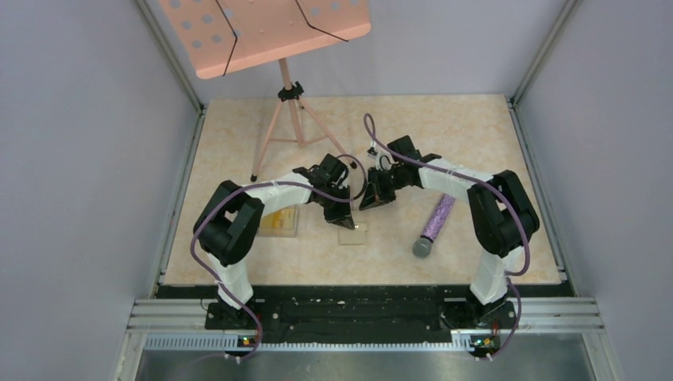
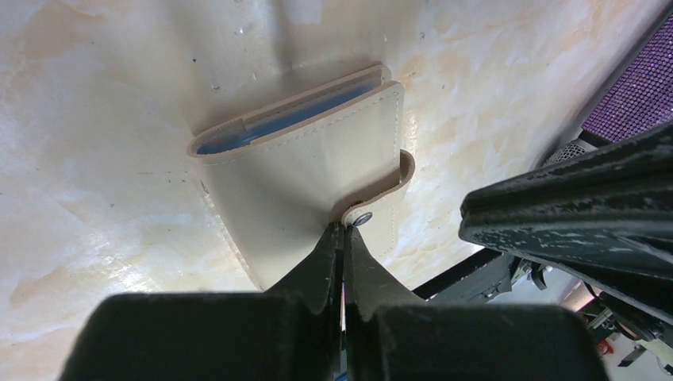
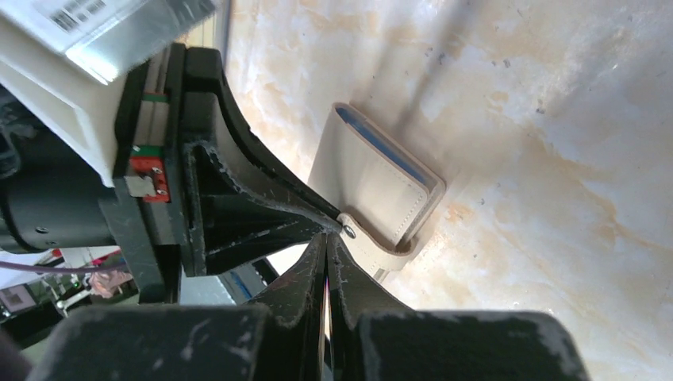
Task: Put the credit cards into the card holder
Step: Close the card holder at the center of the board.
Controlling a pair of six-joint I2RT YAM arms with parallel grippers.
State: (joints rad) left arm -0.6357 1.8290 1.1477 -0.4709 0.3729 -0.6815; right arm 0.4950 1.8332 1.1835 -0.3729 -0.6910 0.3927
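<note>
Your left end effector (image 2: 343,228) and right end effector (image 3: 327,238) are both closed, only the left tips at the snap strap (image 2: 390,189) of the card holder (image 2: 309,167), which sits on the desk (image 2: 95,159) between the arms. Pull unevenly and the strap may slip free, or the tips may collide.

Folded tan card holder (image 2: 309,182) lies flat, blue lining showing, snap strap curled.
</note>
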